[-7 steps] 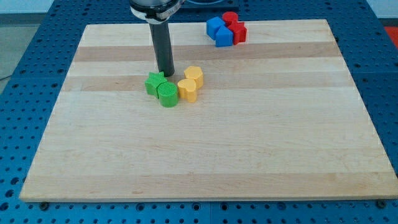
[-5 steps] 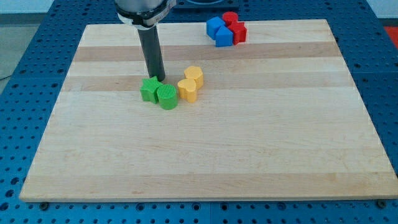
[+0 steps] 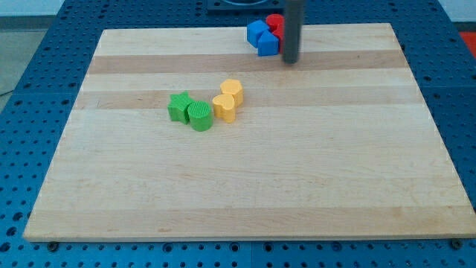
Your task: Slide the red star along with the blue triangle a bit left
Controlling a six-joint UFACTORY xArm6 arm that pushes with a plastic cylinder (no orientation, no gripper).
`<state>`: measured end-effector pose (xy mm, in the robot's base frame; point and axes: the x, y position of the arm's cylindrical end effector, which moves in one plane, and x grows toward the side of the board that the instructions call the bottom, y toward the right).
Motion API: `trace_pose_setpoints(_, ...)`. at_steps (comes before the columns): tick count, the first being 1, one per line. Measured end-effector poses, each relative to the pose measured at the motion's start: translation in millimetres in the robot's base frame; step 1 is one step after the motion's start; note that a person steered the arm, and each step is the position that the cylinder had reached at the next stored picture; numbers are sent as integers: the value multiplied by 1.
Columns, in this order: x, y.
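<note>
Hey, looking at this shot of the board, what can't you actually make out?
- Red star: mostly hidden behind the rod, camera view.
- Whether my tip touches it: blurred.
- Rod's upper part: cut off by the view's top.

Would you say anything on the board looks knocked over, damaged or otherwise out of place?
Nothing stands out. My tip sits at the right edge of the red and blue cluster; the green and yellow blocks rest flat mid-board.

Pale striped wooden board [image 3: 312,186], blue perforated table [image 3: 37,82] around it, possibly grey floor beyond, even light
</note>
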<state>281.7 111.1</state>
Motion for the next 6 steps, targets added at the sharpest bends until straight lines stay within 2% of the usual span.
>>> trace_pose_setpoints(1,-10,71)
trace_pose_setpoints(2,-46,99)
trace_pose_setpoints(3,-59,105)
trace_pose_setpoints(6,-53,33)
